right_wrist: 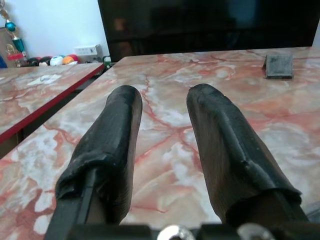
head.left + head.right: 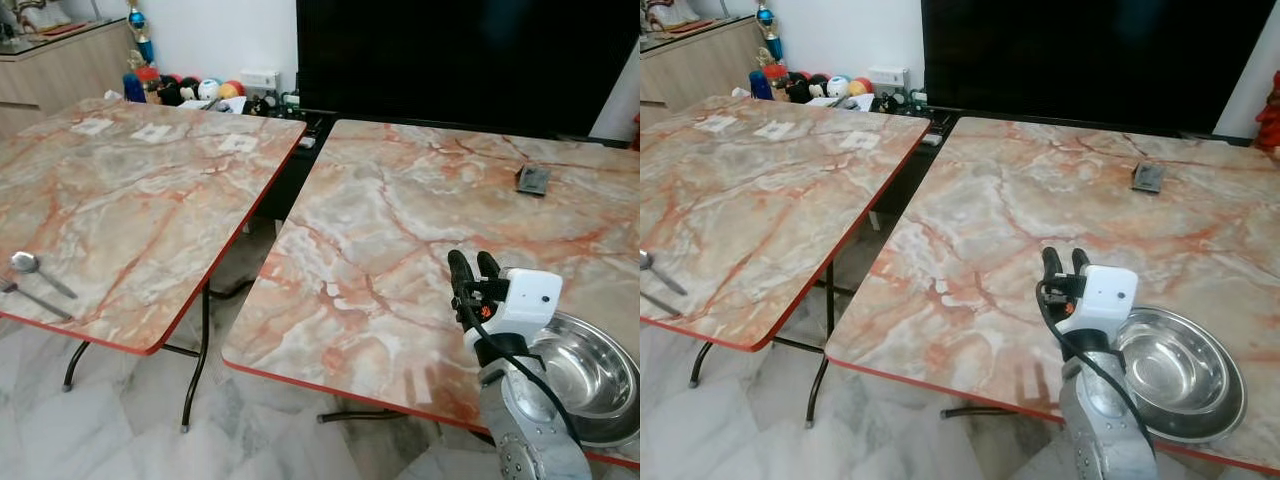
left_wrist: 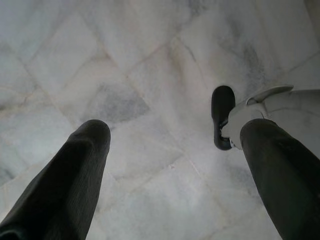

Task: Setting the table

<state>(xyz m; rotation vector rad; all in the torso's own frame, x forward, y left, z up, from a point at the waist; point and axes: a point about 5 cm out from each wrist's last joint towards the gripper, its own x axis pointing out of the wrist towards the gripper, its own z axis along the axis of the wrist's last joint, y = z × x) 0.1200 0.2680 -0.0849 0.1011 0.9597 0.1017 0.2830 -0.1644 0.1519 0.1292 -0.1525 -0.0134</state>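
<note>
A steel bowl (image 2: 590,380) stands empty at the front right corner of the right marble-patterned table (image 2: 400,220). My right gripper (image 2: 474,262) is raised over that table just left of the bowl. Its fingers (image 1: 112,130) are a little apart, open and holding nothing. A spoon (image 2: 28,266) and a second piece of cutlery (image 2: 35,300) lie at the front left edge of the left table (image 2: 140,190). My left gripper (image 3: 175,127) hangs over the floor, open and holding nothing.
A narrow gap with dark metal legs separates the two tables. A small dark flat object (image 2: 532,180) lies at the back right of the right table. Behind are a large black screen (image 2: 460,60), a low shelf with toys (image 2: 200,90) and a wooden cabinet (image 2: 60,65). My foot (image 3: 222,117) rests on pale marble floor.
</note>
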